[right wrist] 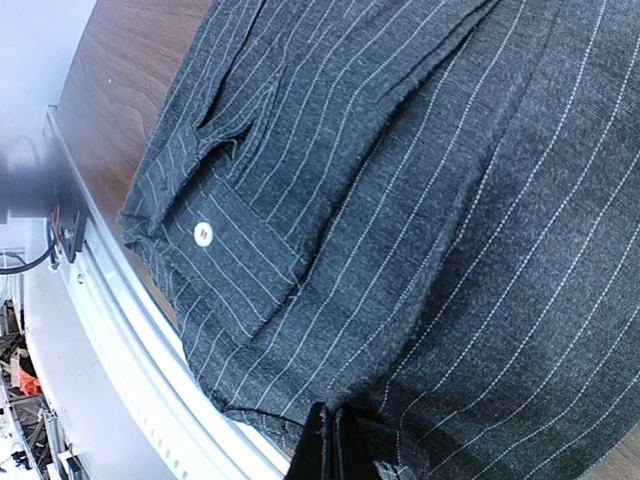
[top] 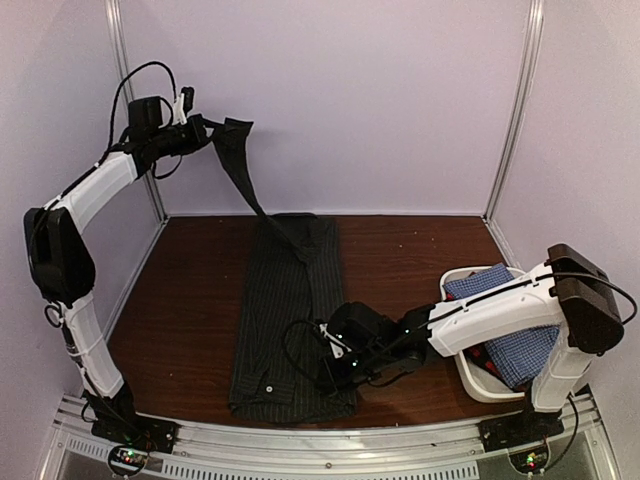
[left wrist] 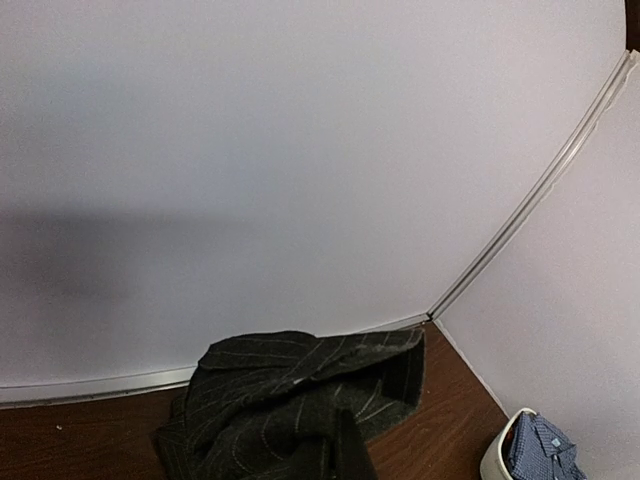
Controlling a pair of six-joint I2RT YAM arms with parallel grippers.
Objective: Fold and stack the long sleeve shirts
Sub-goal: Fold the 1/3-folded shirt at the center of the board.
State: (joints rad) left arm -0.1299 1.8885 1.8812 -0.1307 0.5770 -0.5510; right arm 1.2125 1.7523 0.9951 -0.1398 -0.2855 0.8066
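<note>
The black pinstriped shirt [top: 285, 320] lies lengthwise on the brown table, hem end near the front rail. My left gripper [top: 205, 135] is raised high at the back left, shut on the shirt's sleeve [top: 238, 165], which hangs taut down to the shirt body. In the left wrist view the bunched sleeve [left wrist: 290, 405] fills the bottom and the fingers show dark against it. My right gripper [top: 335, 365] is low at the shirt's near right edge, shut on the cloth; its fingers [right wrist: 322, 450] show pinched on the hem [right wrist: 400, 440]. The blue-white check shirt [top: 510, 320] lies in the tub.
A white plastic tub [top: 472, 372] stands at the right front, also seen in the left wrist view [left wrist: 500, 455]. A bit of red cloth [top: 480, 358] shows under the check shirt. An aluminium rail [top: 320, 440] runs along the front edge. White walls enclose the table.
</note>
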